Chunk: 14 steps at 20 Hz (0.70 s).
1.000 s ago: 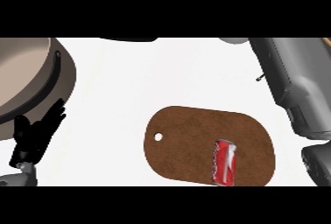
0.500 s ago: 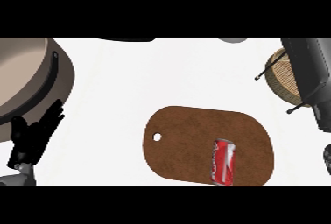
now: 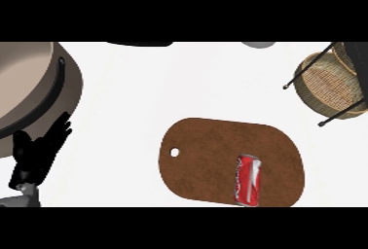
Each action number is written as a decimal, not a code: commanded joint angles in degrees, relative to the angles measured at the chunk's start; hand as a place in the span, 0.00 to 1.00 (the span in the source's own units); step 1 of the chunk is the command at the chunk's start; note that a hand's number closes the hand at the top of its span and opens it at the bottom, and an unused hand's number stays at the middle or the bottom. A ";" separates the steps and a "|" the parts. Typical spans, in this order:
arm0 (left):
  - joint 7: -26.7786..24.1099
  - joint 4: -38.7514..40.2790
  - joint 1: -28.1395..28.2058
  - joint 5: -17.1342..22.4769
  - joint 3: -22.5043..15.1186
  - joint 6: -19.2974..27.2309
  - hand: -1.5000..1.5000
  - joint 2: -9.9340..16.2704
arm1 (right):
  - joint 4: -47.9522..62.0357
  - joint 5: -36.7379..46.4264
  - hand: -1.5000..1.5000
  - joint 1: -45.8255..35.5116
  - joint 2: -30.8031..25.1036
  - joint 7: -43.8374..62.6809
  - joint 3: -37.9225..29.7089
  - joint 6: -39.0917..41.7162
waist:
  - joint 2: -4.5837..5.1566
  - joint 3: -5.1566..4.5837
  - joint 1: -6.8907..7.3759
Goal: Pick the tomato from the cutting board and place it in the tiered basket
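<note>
The basket (image 3: 329,83) and a large pan (image 3: 32,87) were cut off by the frame's right and left edges.

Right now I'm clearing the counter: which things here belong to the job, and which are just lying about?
Job: board; red can lying on it (no tomato shows); basket, upper right.
Lying about: big pan, left; left hand, resting open, lower left.

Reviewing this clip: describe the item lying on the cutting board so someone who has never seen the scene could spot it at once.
Find the brown oval wooden cutting board with a small hole near its left edge, low on the white counter. On its lower right part lies a red metal drink can on its side. It is the only object on the board, and no tomato shows anywhere.
</note>
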 commanded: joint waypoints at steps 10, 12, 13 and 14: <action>0.19 -1.11 0.82 -0.52 0.21 0.20 0.50 0.06 | 12.92 8.98 1.00 -7.82 -7.96 -6.78 7.39 24.51 | -0.55 0.10 -0.49; 0.65 0.64 -0.89 -2.08 -0.82 3.31 0.50 -2.73 | 12.25 8.69 1.00 -6.92 -8.46 -9.72 7.38 22.58 | -0.52 0.11 -1.45; -0.22 -1.05 1.72 -1.04 -0.36 1.04 0.50 -1.37 | 12.68 8.82 1.00 -7.60 -9.32 -9.07 7.34 24.08 | -0.49 0.12 -0.68; -0.43 -0.01 0.62 0.01 1.18 -0.80 0.50 0.87 | 13.06 8.95 1.00 -6.95 -9.78 -11.10 7.61 24.34 | -0.48 0.11 -0.92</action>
